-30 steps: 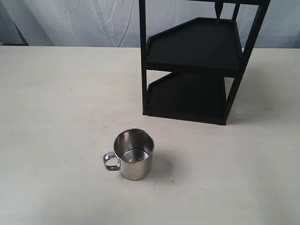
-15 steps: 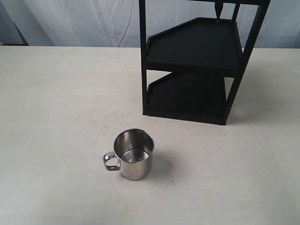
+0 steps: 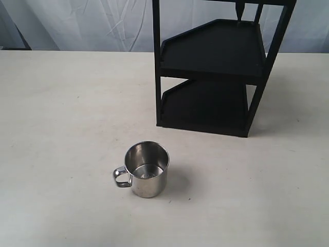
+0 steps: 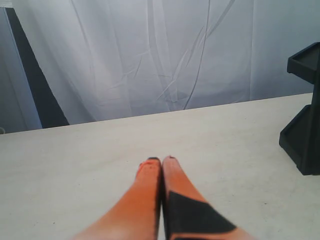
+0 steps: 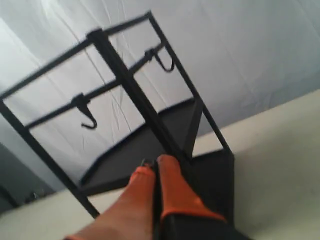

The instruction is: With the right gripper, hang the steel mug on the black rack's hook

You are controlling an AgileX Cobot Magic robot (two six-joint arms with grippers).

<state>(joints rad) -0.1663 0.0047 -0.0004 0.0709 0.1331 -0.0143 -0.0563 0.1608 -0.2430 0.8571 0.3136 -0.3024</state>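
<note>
The steel mug point(image 3: 148, 169) stands upright on the pale table, its looped handle pointing left. The black rack point(image 3: 216, 72) stands behind it to the right; its two shelves hold nothing. A hook point(image 3: 238, 10) points down from the top bar. In the right wrist view the rack point(image 5: 150, 135) fills the middle, with two hooks point(image 5: 89, 119) on its upper bars. My right gripper point(image 5: 155, 164) is shut and empty, its orange fingers together, some way from the rack. My left gripper point(image 4: 161, 161) is shut and empty over bare table. Neither gripper shows in the exterior view.
A white curtain point(image 3: 77, 23) hangs behind the table. The rack's corner point(image 4: 302, 135) shows at the side of the left wrist view. Table edge point(image 3: 61, 51) runs along the back.
</note>
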